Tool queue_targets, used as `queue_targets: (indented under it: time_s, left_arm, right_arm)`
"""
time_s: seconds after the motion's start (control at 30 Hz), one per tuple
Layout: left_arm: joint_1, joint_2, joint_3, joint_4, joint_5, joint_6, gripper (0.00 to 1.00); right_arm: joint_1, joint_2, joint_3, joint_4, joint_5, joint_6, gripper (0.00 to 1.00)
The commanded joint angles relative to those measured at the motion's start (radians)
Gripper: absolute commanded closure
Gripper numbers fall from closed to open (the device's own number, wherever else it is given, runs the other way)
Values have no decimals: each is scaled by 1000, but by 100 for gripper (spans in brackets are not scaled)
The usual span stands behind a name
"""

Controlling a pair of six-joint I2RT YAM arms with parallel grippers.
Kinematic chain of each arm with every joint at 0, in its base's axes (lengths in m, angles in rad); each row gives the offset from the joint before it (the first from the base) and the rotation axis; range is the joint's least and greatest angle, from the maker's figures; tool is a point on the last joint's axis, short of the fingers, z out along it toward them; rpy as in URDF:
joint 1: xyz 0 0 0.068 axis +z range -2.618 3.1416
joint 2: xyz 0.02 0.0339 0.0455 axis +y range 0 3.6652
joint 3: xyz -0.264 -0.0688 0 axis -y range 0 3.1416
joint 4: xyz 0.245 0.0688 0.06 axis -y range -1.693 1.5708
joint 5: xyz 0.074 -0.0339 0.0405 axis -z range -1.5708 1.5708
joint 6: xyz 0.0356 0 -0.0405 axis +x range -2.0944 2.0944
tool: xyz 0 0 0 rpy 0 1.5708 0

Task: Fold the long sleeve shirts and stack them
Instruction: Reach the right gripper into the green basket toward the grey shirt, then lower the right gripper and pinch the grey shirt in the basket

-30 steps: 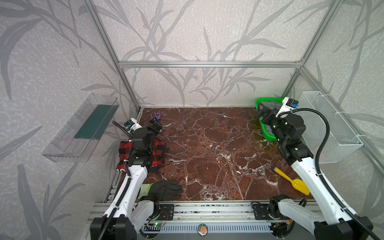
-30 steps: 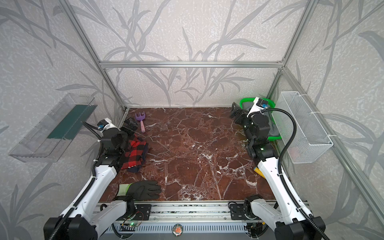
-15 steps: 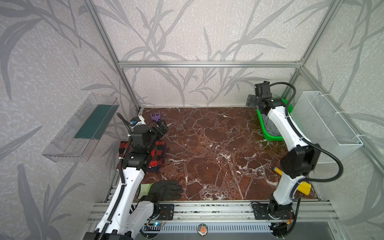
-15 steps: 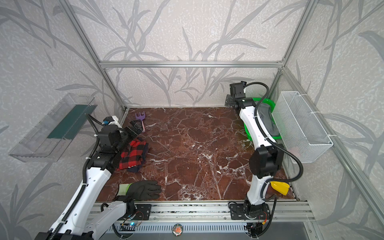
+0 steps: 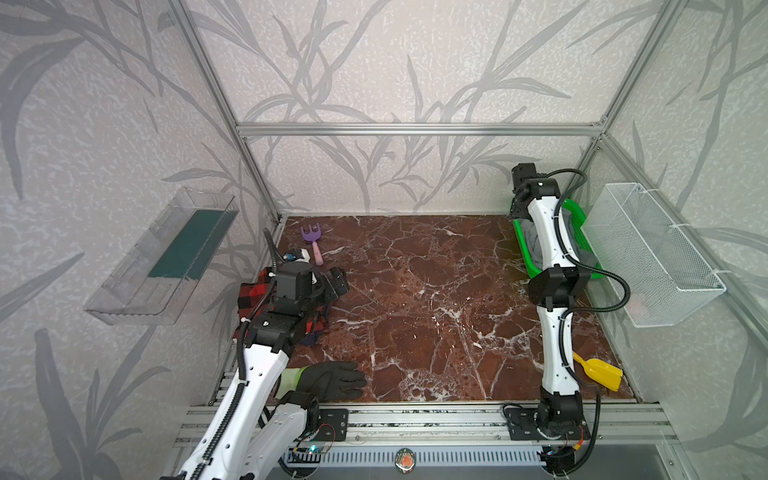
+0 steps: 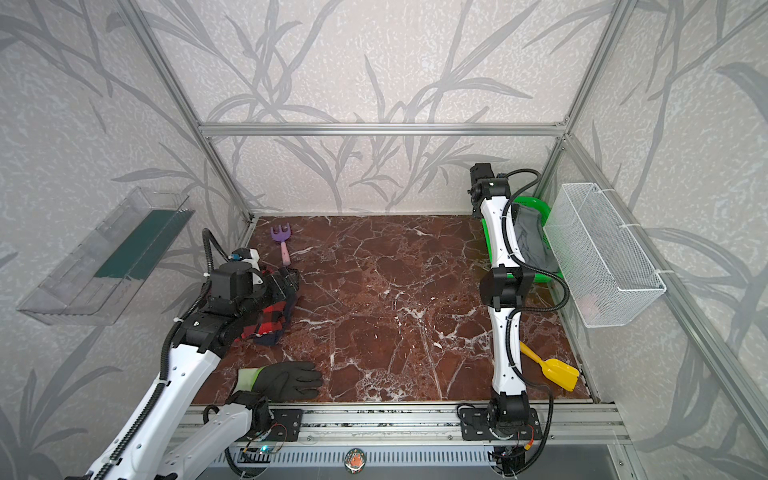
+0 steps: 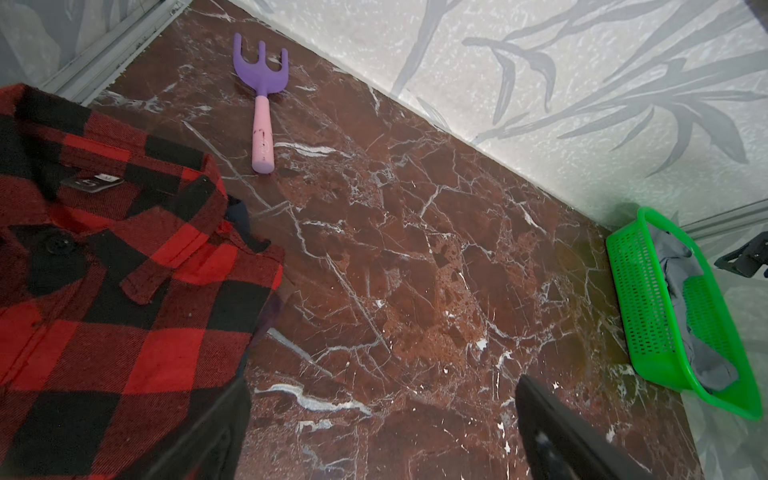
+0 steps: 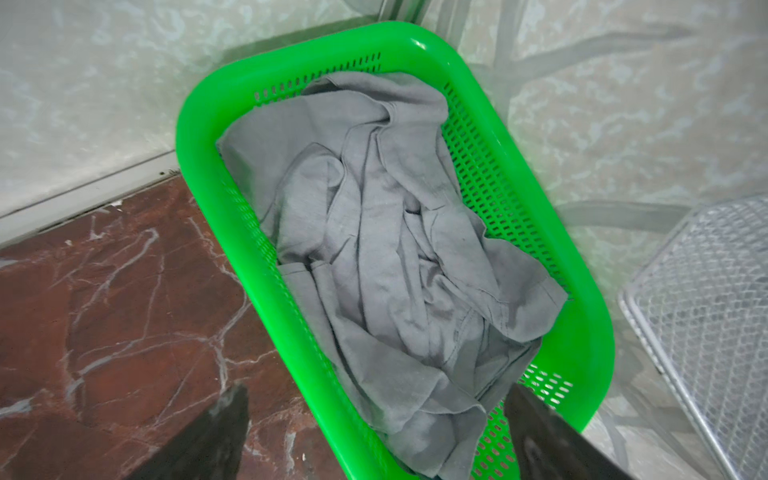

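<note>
1. Right wrist: grey shirt (image 8: pixel 395 257) crumpled in green basket (image 8: pixel 582 299) (counter's far right corner); right tool (image 8: pixel 376 390) above it, jaws spread, empty.
2. Left wrist: plaid shirt (image 7: pixel 104 291) lies on counter (image 7: pixel 415 249), left side; left tool (image 7: pixel 382 381) released, beside its edge.

Robotics lab cell: alu. frame (image 5: pixel 415 129), leaf-print wall panels (image 5: pixel 374 62), faux-marble tabletop (image 5: pixel 436 311), L arm (image 5: pixel 257 374) + R arm (image 5: pixel 557 361) on front rail (image 5: pixel 415 419).

So the left arm (image 5: pixel 257 365) sits bent low by the left edge of the table (image 5: pixel 436 291), left gripper (image 7: pixel 380 399) jaws spread wide. The right arm (image 5: pixel 557 353) reaches the far right corner, right gripper (image 8: pixel 376 399) gaping too.
</note>
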Motion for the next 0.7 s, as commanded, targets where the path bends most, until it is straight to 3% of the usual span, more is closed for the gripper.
queue_targets:
  time_s: [0.0, 0.13, 0.3, 0.67]
  left_arm:
    - [-14, -28, -22, -39, -19, 24, 1]
    - [-18, -31, -20, -45, -14, 28, 1]
    - [-19, -33, -24, -41, -7, 27, 1]
    - [-19, -18, -22, -47, 10, 27, 1]
  right_arm:
    - [-12, -46, -76, 15, 52, 29, 8]
    - [-36, -8, -47, -15, 58, 51, 9]
    - [-73, 45, -30, -37, -34, 49, 10]
    - [-76, 73, -139, -7, -146, 34, 10]
